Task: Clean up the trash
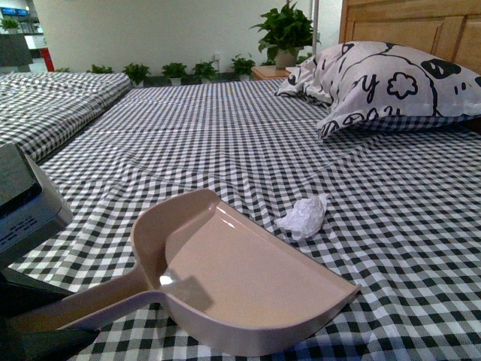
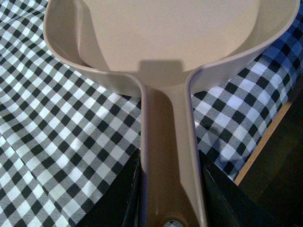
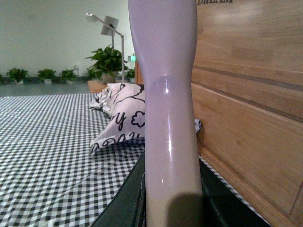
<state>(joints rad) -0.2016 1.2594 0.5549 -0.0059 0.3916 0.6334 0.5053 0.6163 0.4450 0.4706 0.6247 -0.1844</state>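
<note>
The trash, a small crumpled white paper wad, lies on the black-and-white checked bed cover just beyond the open mouth of the pink dustpan. My left gripper is shut on the dustpan's handle; the pan's scoop rests low on the cover. My right gripper is shut on the pale pink brush handle, which stands upright beside the wooden headboard. The brush head is out of view. Only my left gripper shows in the front view.
A black-and-white patterned pillow lies at the back right against the wooden headboard. A grey box-like object sits at the left edge. Potted plants line the far wall. The bed's wooden edge runs beside the dustpan.
</note>
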